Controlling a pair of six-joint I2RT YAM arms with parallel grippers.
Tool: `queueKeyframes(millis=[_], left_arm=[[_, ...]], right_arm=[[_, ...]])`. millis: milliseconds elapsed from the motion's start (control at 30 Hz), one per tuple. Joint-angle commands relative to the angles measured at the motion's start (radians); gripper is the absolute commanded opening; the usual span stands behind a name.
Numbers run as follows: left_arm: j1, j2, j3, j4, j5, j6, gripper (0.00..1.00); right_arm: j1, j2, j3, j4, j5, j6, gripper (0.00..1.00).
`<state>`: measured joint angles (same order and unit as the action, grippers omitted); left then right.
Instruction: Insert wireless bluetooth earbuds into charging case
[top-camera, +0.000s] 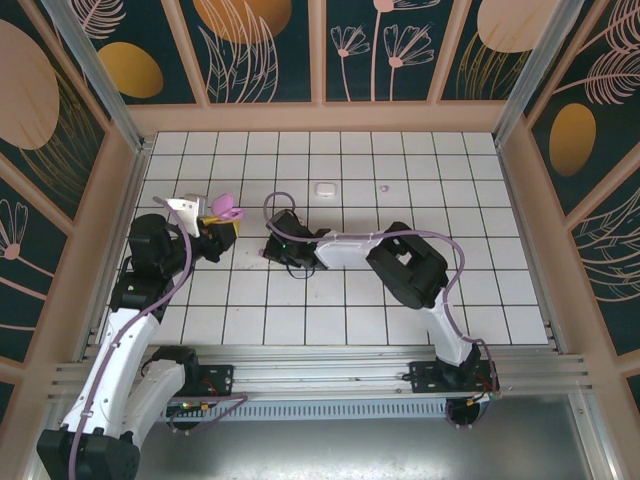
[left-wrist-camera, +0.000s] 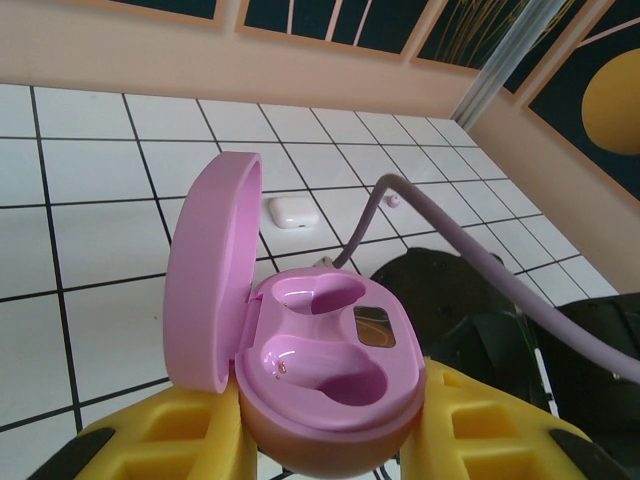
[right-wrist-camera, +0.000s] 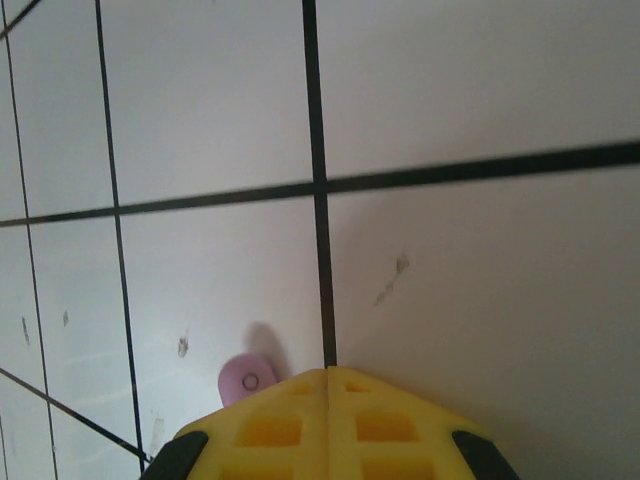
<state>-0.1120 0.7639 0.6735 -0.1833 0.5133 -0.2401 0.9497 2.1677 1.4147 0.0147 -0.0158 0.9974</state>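
- Left gripper: jaws clamp the open pink charging case near the bench's left edge; both wells empty.
- Right gripper: jaws closed, empty, beside 1 pink earbud on the bench.
- Both insertions remain.

**Q:** What is my left pincer carrying?

**A:** A pink charging case, gripped at the left side of the white-tiled bench.

**Q:** And my right pincer?

**A:** I see it low over the tiles near centre, just beside a small pink piece. Farther back lie a white pebble-shaped box and, to its right, a pink speck, the two well apart.
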Motion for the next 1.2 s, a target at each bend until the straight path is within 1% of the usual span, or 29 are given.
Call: queueKeyframes(millis=[0,133,300,367,500,700,800,967,1167], left_arm=[[0.006,0.000,-0.007,0.032,-0.009,0.010,0.21],[0.006,-0.001,-0.002,0.022,-0.019,0.021,0.21],[0.006,-0.005,0.012,-0.001,-0.032,0.037,0.21],[0.006,-0.006,0.015,-0.002,-0.035,0.039,0.21],[0.006,-0.004,0.020,-0.005,-0.041,0.043,0.21],[0.006,-0.010,0.021,-0.013,-0.044,0.045,0.21],[0.006,-0.012,0.027,-0.023,-0.049,0.051,0.21],[0.006,-0.012,0.035,-0.030,-0.054,0.057,0.21],[0.007,-0.012,0.034,-0.030,-0.054,0.058,0.21]], right_arm=[[-0.012,0.034,0.056,-0.038,0.006,-0.051,0.00],[-0.009,0.033,0.077,-0.040,-0.002,-0.080,0.00],[-0.001,-0.020,0.035,-0.031,-0.002,-0.121,0.00],[0.002,-0.025,0.051,-0.061,-0.005,-0.147,0.04],[0.017,0.000,0.131,-0.179,0.020,-0.203,0.13],[0.027,0.013,0.161,-0.194,0.026,-0.208,0.22],[0.032,0.036,0.202,-0.222,0.027,-0.224,0.27],[0.038,0.091,0.279,-0.292,0.027,-0.245,0.29],[0.044,0.122,0.307,-0.337,0.070,-0.250,0.31]])
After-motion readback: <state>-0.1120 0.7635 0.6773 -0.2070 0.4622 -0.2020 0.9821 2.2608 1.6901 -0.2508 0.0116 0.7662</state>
